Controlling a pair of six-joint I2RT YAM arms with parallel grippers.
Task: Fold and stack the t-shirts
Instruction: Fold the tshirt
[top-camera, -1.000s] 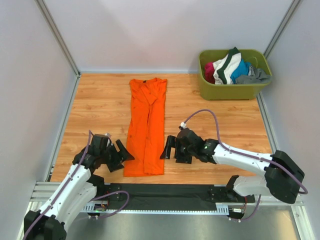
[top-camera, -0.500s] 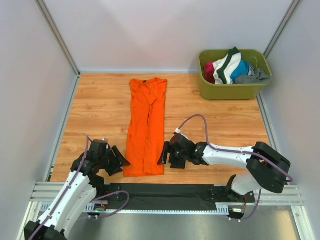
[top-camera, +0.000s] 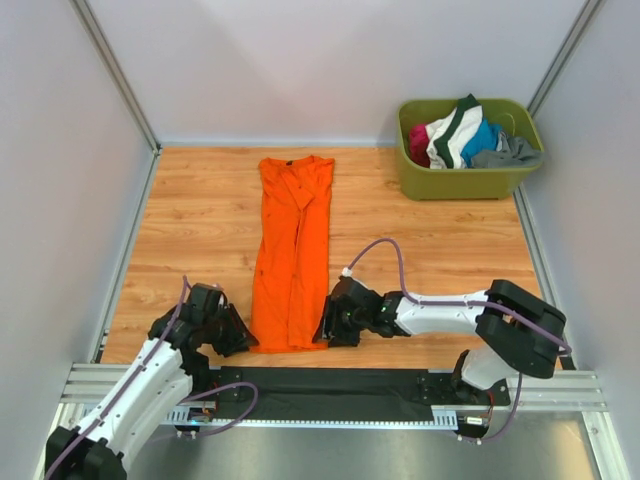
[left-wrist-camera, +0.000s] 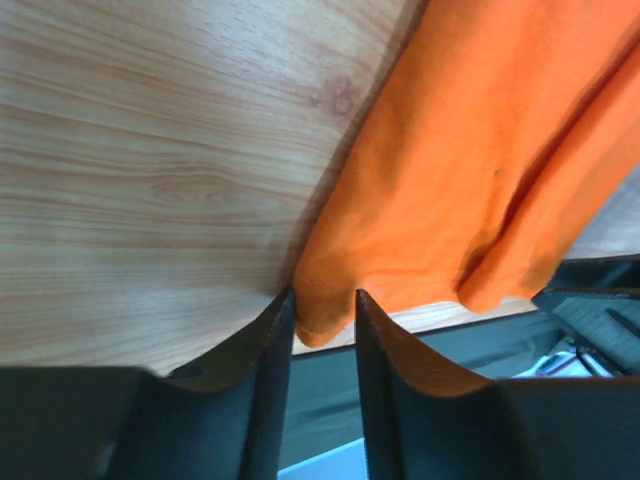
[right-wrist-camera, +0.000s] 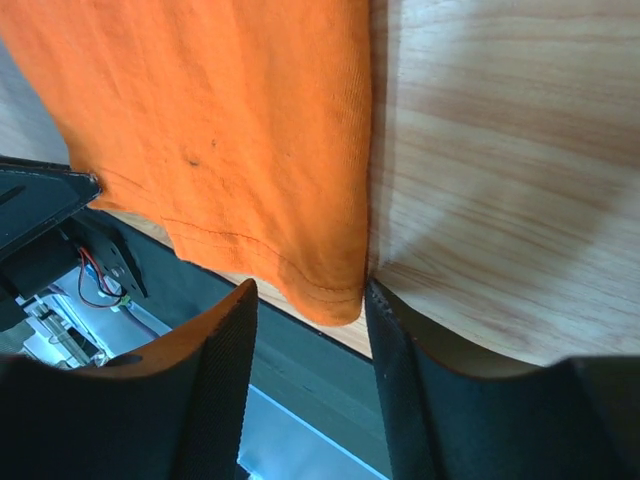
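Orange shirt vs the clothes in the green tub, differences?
The orange t-shirt lies flat on the table, folded into a long strip; the heap of clothes sits crumpled in the green tub. The orange t-shirt is one colour; the heap of clothes mixes white, blue, grey and magenta. Both are cloth.

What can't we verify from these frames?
- Top view: left arm and right arm cover the near hem corners of the orange t-shirt.
- Left wrist: a corner sits between the fingers of the left end effector; clamped or not unclear, fingers hide contact.
- Right wrist: right end effector straddles the other corner, jaws apart; frame edge cuts off the rest.
- Top view: garment count in the green tub; clothes overlap and look too small.
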